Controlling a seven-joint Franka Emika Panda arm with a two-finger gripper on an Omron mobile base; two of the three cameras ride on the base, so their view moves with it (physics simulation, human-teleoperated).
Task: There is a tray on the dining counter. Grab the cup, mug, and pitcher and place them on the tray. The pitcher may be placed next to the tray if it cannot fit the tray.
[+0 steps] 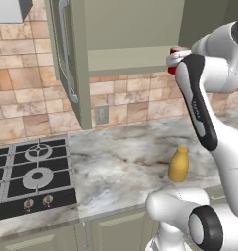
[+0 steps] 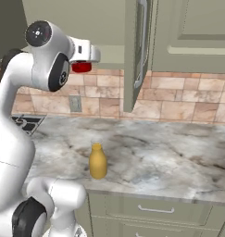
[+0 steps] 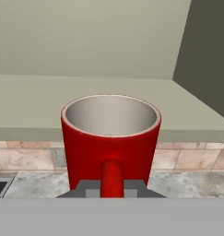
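From my station I counted one gas stove (image 1: 30, 174) at the far left, one wall socket (image 1: 101, 114) on the tile, then one mustard pitcher (image 1: 179, 164) standing upright on the marbled counter (image 1: 120, 162). Furthest right and high up, my pincer (image 3: 112, 184) was clamped on the handle of the one red mug (image 3: 110, 138), held in front of the open cabinet's shelf (image 3: 85, 101).
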